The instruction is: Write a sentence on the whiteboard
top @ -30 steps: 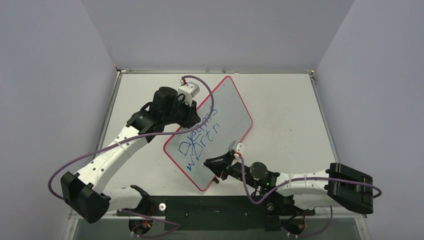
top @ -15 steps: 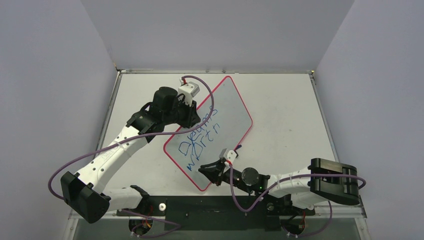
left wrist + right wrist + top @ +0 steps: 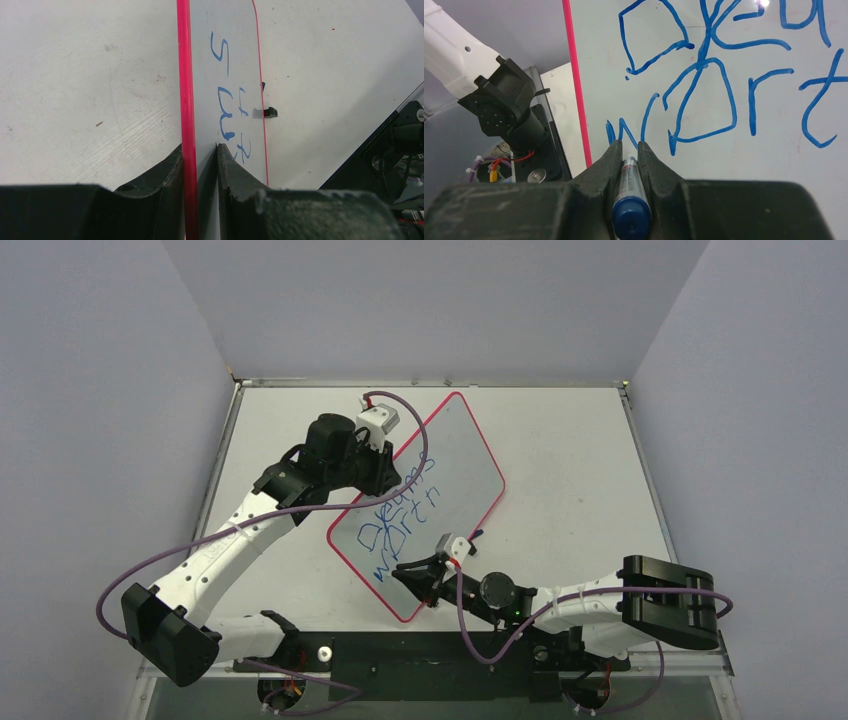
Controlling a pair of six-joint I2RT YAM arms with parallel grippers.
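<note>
Right pincer [image 3: 405, 570], in the overhead view, reaches in from the near edge to the lower corner of the whiteboard [image 3: 455, 455]. It looks clenched, though I cannot make out from here what it holds. The left pincer [image 3: 385, 472] is at the board's far-left edge. The board lies slanted across the table [image 3: 580, 460], and the sentence [image 3: 400, 512] runs in blue over its nearer half. From here I count two arms, two pincers, one whiteboard and two uneven lines of writing.

Left wrist view: the left pincer [image 3: 199, 147] is clamped on the board's pink rim [image 3: 183, 75], one finger on each side, pinning it. Blue letters run sideways up the white surface. One small black clip [image 3: 270, 112] sits on the opposite rim.

Right wrist view: the right pincer [image 3: 629, 145] grasps one marker [image 3: 631, 210], with its blue butt end toward the lens. The tip is hidden between the fingers, right at the board. Just above the fingers is a small blue "w", with the rest of the two lines of lettering beyond it.

My reading is that the writing is the step in hand, with two lines down. The next move calls for dragging the tip sideways under the second line with light, even pressure, clear of the letters above. Meanwhile the left pincer should hold the board steady.
</note>
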